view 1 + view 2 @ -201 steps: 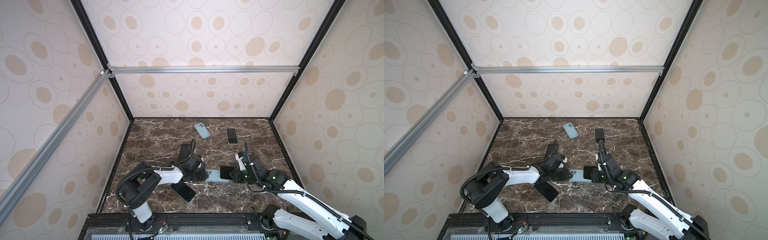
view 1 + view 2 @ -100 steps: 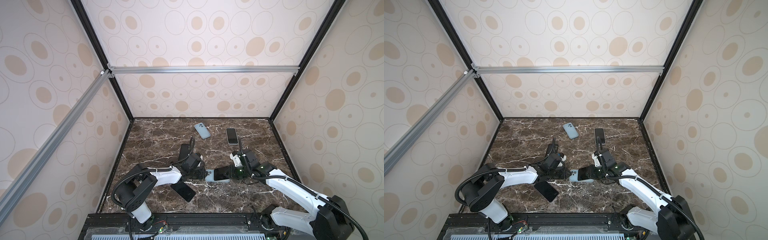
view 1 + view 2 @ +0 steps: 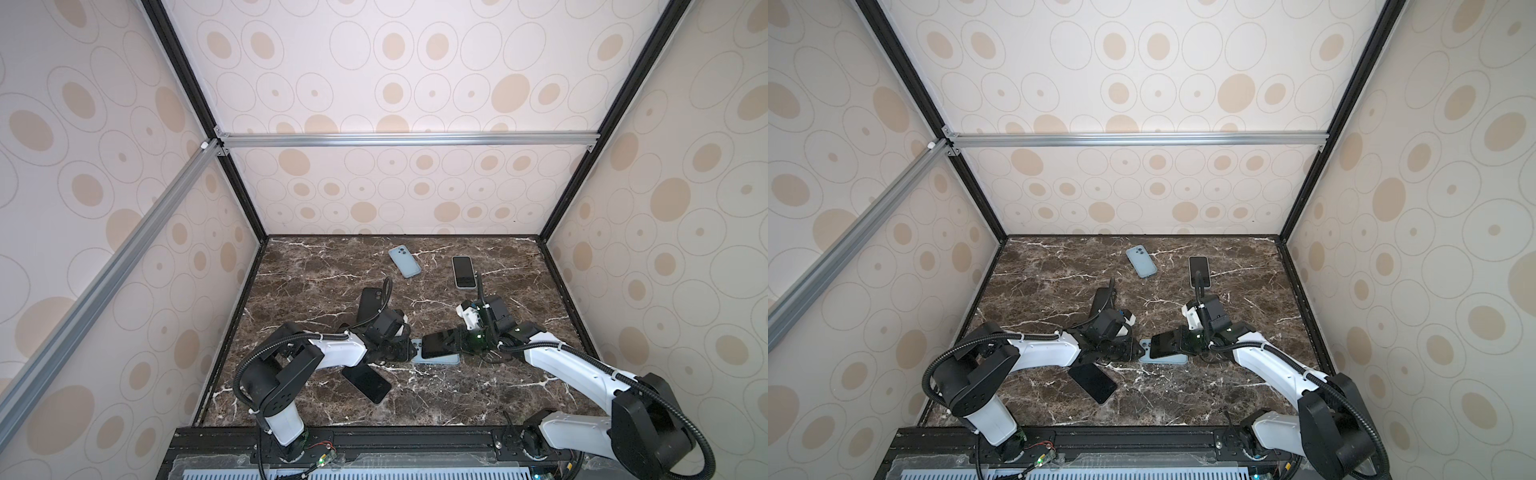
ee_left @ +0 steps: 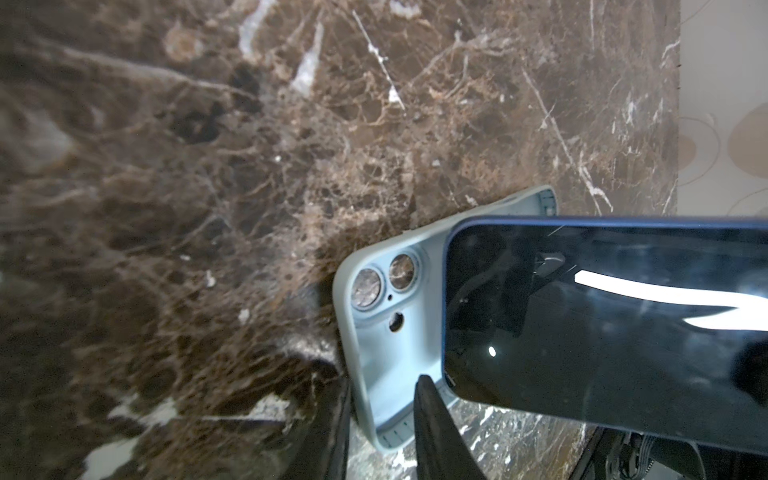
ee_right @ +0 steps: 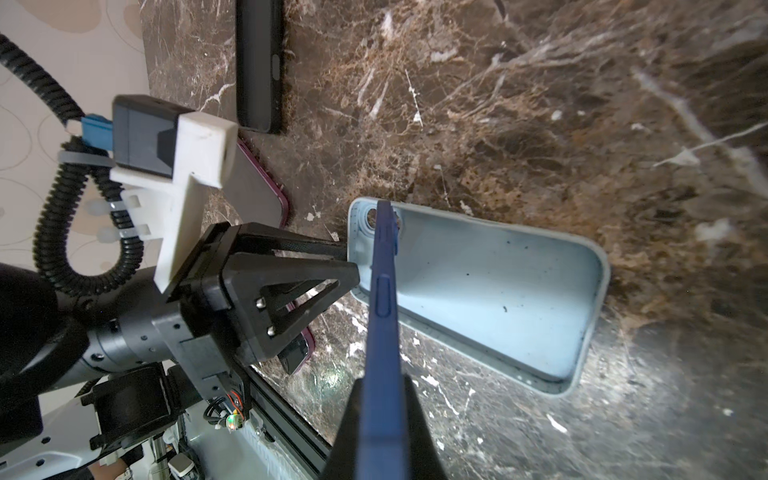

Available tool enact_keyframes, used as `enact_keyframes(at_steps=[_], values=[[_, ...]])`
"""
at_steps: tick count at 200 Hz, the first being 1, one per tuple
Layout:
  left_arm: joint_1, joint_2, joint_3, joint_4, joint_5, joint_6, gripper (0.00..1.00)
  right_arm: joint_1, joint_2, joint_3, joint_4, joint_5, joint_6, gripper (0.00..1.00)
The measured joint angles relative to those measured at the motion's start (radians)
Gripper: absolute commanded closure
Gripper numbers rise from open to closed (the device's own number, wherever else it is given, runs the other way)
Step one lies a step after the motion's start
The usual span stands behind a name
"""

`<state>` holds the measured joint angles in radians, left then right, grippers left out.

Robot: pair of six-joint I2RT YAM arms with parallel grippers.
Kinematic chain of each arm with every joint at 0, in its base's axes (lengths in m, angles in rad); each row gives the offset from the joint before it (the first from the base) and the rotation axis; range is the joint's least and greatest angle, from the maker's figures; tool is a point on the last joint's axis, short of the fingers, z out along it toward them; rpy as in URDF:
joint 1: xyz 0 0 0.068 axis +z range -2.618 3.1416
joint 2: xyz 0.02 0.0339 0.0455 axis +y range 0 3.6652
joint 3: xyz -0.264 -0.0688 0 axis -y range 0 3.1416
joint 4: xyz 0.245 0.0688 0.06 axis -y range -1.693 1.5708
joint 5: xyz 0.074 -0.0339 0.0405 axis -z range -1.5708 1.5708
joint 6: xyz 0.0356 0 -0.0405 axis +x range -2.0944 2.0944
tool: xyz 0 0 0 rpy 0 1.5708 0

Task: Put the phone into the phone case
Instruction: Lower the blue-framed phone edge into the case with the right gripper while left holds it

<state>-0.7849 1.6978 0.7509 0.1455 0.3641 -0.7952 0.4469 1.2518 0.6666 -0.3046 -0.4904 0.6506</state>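
Cream walls (image 3: 395, 62) printed with tan ovals and thin rings close in three sides. Black posts (image 3: 239, 189) stand at the corners, and silver rails (image 3: 407, 139) cross between them. The counter (image 3: 316, 282) is dark brown marble with white veins, evenly lit.

Clamped edge-on in the right gripper (image 5: 382, 415), the blue phone (image 5: 384, 291) dips its far end into the camera-hole end of the pale blue phone case (image 5: 498, 291), whose end wall the left gripper (image 5: 347, 264) straddles.

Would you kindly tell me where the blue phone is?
In both top views the blue phone sits front-centre, clamped in the right gripper and tilted over the empty light-blue case at the left gripper's fingertips.
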Motion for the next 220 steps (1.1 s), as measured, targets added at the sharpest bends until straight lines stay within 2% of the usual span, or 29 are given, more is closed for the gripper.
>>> enact_keyframes(at_steps=[130, 220], values=[[0.006, 0.019, 0.003, 0.036, 0.035, -0.002, 0.72, -0.062, 0.129, -0.067, 0.204, -0.202, 0.021, 1.0], [0.021, 0.014, -0.027, 0.095, 0.021, -0.047, 0.72, -0.1, 0.23, -0.167, 0.475, -0.319, 0.074, 1.0]])
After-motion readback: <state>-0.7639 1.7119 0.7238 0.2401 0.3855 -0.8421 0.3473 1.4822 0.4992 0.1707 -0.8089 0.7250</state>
